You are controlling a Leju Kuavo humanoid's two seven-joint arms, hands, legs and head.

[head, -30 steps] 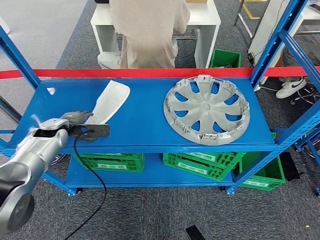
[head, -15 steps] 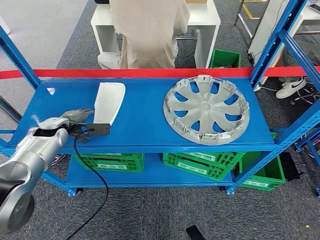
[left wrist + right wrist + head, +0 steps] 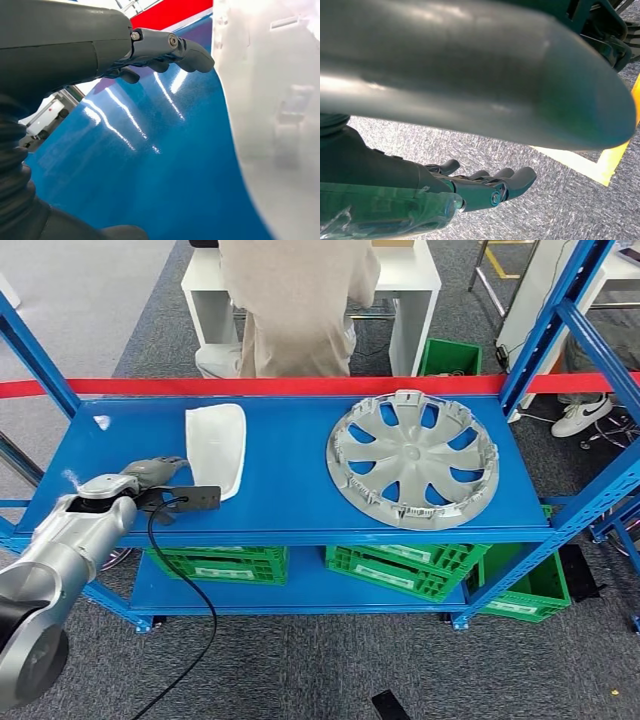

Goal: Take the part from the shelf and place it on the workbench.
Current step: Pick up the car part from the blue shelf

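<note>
A white curved plastic part (image 3: 217, 445) lies on the left half of the blue shelf (image 3: 287, 490). A silver wheel cover (image 3: 413, 457) lies flat on the right half. My left hand (image 3: 155, 475) reaches over the shelf's front left, just left of the white part's near end. In the left wrist view its fingers (image 3: 170, 47) are stretched out above the blue surface with nothing in them, and the white part (image 3: 271, 125) lies beside them. Whether the hand touches the part I cannot tell. My right hand (image 3: 490, 185) hangs over grey carpet, fingers apart and holding nothing.
A person (image 3: 302, 300) stands behind the shelf at a white table (image 3: 407, 280). Red tape (image 3: 226, 386) runs along the shelf's back edge. Blue uprights (image 3: 555, 310) frame both ends. Green crates (image 3: 219, 563) sit on the lower level.
The white part's far end has swung to the left, from slanting right to lying nearly straight away from me. My left arm has stayed where it was.
</note>
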